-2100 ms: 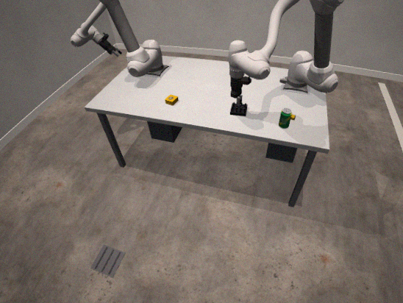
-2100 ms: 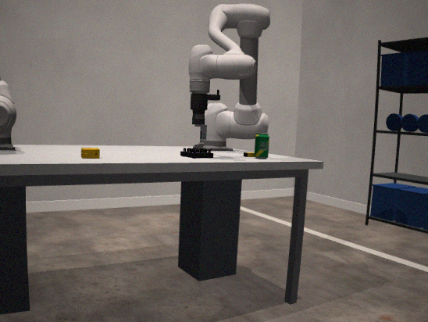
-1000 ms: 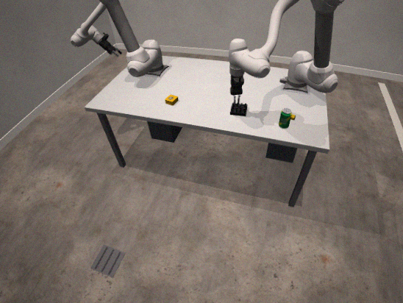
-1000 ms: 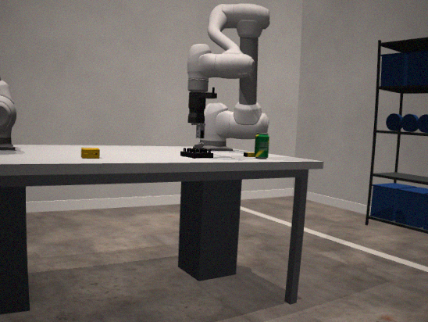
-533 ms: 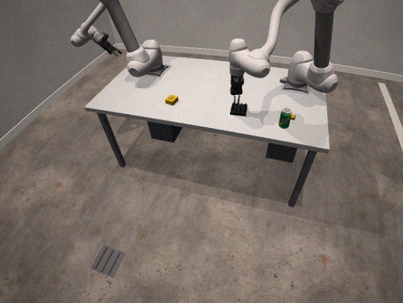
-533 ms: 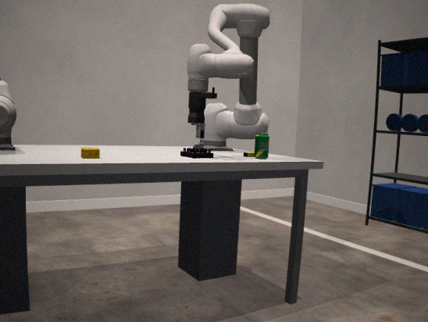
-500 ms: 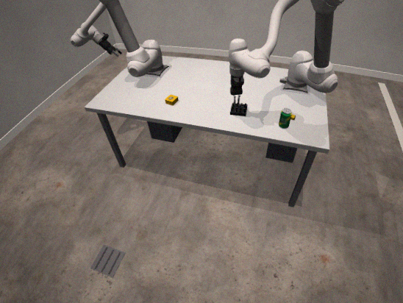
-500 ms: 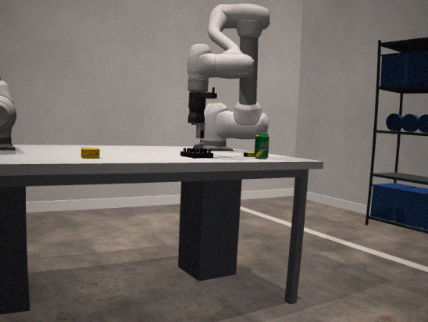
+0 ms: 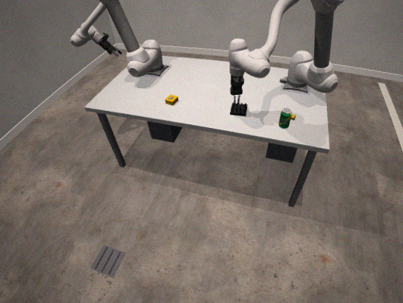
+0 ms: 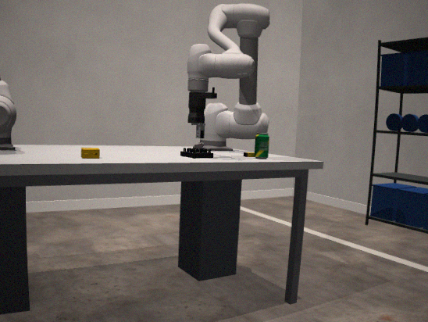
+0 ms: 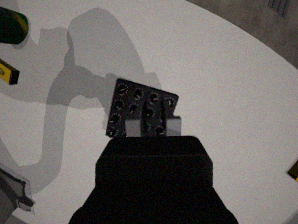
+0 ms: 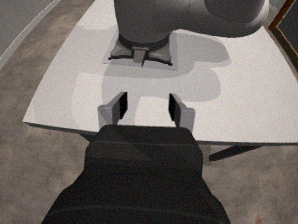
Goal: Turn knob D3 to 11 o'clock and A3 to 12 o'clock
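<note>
- The knob box lay on the table, with the left gripper pointing down over its knobs.
- The left fingers were released part way, with a gap between them and nothing seen clenched there. The right gripper had its fingers spread wide and empty, well away from the box.
- The step in hand looked like lining up on one knob. Which knob that was, and where its pointer stood, could not be told from such small marks.
- Doing it well called for centring the gap on the chosen knob, keeping the wrist upright, and matching the fingers to the knob's grip before going lower.
- The knobs stood close together, so the opening needed to stay narrow; a fingertip brushing a neighbour could spoil a setting that had to be kept.
- Once around the knob, a light, even squeeze and a slow twist about its own axis would be best, without dragging the box.
- The fingers should then open only slightly and lift straight up.
- The green can stood apart from the box, out of the way.
</note>
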### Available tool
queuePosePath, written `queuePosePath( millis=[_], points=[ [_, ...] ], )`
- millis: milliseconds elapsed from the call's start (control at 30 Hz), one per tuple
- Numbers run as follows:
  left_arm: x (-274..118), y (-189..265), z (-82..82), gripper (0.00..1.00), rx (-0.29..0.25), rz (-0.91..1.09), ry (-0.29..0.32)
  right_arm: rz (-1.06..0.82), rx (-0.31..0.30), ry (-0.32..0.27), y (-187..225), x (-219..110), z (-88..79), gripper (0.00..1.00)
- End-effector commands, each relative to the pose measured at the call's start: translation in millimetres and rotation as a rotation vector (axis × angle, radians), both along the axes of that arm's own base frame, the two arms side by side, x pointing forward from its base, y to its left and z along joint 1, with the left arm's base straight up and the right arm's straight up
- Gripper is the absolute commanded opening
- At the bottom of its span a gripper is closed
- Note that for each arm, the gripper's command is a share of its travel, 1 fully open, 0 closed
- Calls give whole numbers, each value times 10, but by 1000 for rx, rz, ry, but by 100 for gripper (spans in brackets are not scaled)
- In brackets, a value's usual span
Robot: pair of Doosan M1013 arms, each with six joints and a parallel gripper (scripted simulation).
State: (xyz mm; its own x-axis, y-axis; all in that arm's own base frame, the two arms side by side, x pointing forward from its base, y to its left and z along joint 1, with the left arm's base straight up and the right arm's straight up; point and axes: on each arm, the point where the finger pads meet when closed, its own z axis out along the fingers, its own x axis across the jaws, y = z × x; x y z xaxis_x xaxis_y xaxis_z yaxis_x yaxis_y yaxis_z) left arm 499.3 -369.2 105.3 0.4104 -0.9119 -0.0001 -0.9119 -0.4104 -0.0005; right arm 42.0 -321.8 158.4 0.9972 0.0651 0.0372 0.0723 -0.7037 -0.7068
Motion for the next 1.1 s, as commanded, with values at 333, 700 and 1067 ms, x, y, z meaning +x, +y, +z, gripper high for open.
queuePosePath(
  millis=[333, 700, 1067],
  points=[
    [4, -2, -15, 46, -1, -5, -1, 0, -1, 0, -3, 1, 4, 100],
    [7, 1, -115, 46, -1, -10, -1, 0, -1, 0, -3, 1, 4, 100],
    [10, 4, -237, 46, -1, -10, -1, 0, -1, 0, -3, 1, 4, 100]
  ],
)
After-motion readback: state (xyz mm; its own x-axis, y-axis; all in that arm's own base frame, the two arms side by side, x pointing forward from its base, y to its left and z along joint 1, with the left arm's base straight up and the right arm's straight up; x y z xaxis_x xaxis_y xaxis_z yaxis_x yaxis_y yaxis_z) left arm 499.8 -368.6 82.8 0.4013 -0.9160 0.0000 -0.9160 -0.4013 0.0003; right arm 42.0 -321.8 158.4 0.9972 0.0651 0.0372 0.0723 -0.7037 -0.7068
